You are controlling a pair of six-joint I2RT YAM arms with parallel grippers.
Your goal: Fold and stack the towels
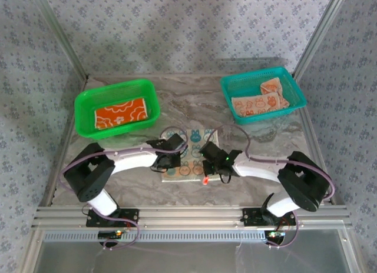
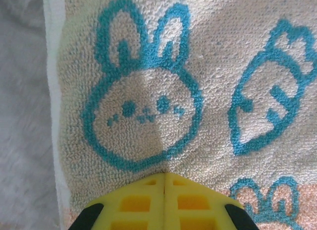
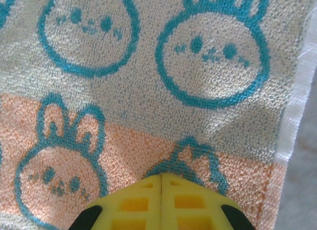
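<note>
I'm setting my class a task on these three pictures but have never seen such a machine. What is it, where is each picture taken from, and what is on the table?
These are two robot arms bolted to a marble-patterned table. The wide picture looks down from above; the other two come from a camera on each wrist. A bunny-print towel lies flat between the arms. The left gripper and right gripper, both yellow and shut, sit low over it; whether they pinch cloth is unclear. A green basket holds an orange towel; a teal basket holds peach towels.
</note>
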